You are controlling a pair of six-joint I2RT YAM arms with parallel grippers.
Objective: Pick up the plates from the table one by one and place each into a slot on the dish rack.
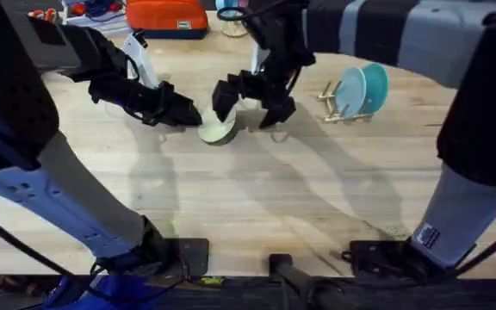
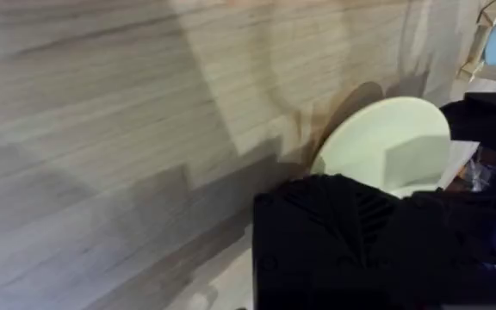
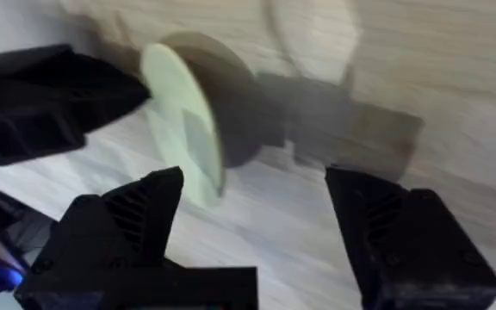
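Cream plate (image 1: pixel 218 129) sits mid-bench, tilted up on its edge, one rim on the bench (image 1: pixel 257 207). Left tool (image 1: pixel 188 116) is clamped on the plate's left rim; the left wrist view shows the plate (image 2: pixel 390 146) raised just beyond its black fingers. Right tool (image 1: pixel 250 102) hangs just right of the plate, jaws wide, holding nothing. Dish rack (image 1: pixel 351 108) stands well apart to the right, with a light blue plate (image 1: pixel 350 90) and a teal plate (image 1: pixel 375 84) upright in its slots.
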